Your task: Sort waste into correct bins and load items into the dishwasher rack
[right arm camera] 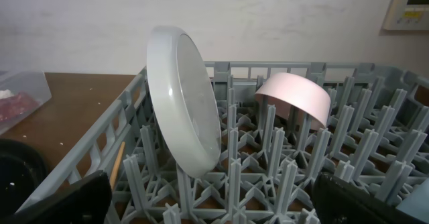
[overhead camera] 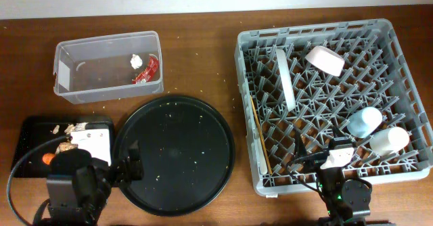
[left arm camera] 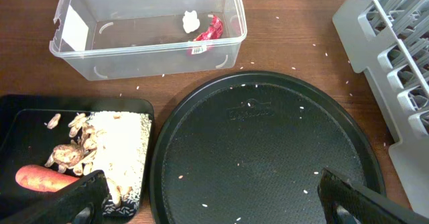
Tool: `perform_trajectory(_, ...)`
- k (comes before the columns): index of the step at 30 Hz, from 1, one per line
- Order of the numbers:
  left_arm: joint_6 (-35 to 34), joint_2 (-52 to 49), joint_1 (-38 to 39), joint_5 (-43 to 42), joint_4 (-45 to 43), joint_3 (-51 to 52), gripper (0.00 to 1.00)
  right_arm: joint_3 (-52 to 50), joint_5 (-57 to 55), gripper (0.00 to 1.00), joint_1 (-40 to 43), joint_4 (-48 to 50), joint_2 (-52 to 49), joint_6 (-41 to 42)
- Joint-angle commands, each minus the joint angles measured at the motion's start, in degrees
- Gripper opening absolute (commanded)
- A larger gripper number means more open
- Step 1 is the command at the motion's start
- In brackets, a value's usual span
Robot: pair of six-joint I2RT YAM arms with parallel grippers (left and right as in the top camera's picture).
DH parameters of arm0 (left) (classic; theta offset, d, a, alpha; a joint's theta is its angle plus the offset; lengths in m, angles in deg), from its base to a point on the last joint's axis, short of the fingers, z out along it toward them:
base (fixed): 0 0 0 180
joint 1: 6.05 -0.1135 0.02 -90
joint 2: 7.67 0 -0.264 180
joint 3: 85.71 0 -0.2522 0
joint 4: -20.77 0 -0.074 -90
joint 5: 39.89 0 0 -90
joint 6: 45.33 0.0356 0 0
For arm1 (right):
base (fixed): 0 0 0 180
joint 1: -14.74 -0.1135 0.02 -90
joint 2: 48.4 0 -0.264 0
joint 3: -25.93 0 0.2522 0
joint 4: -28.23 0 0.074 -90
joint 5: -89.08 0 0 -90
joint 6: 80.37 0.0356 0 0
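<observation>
Lab-style test setup: a wooden table (overhead camera: 196,57) against a bare white wall (right arm camera: 100,16).

The left gripper (left arm camera: 211,184) and the right gripper (right arm camera: 211,187) are being held wide open, empty, the left seemingly being angled forward and down, the right forward and nearly level

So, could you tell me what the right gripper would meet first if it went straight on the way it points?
Probably the rack's upright pegs just ahead of the right gripper; the plate stands slightly left of that line, though depth is unclear.
</observation>
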Motion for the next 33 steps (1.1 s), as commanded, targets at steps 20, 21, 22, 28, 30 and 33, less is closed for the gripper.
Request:
perform_trajectory(20, 0.68, 0.02, -0.17, 0.63, -0.11, 0.2, 0.99, -0.28, 0.11, 0.98, 0.44, -0.26, 0.57, -0.37)
perform_trajectory(21, 0.68, 0.02, -0.17, 0.63, -0.11, 0.17, 0.99, -0.28, 0.11, 0.98, 0.44, -0.26, 0.57, -0.39)
perform_trajectory(22, 0.68, 0.02, -0.17, 0.63, -0.11, 0.17, 0.99, -0.28, 0.11, 0.98, 0.44, -0.26, 0.57, -0.39)
perform_trajectory(28, 0.68, 0.07, -0.17, 0.66, 3.37, 0.17, 0.99, -0.28, 0.13, 0.98, 0.44, -0.26, 0.57, -0.37)
perform_trajectory(30, 0.7, 0.59, -0.2, 0.7, 4.76, 0.2, 0.99, -0.28, 0.11, 0.98, 0.44, -0.26, 0.57, -0.39)
perform_trajectory(33, 0.94, 4.04, -0.2, 4.04, 5.14, 0.59, 0.99, -0.28, 0.13, 0.98, 0.44, -0.24, 0.57, -0.37)
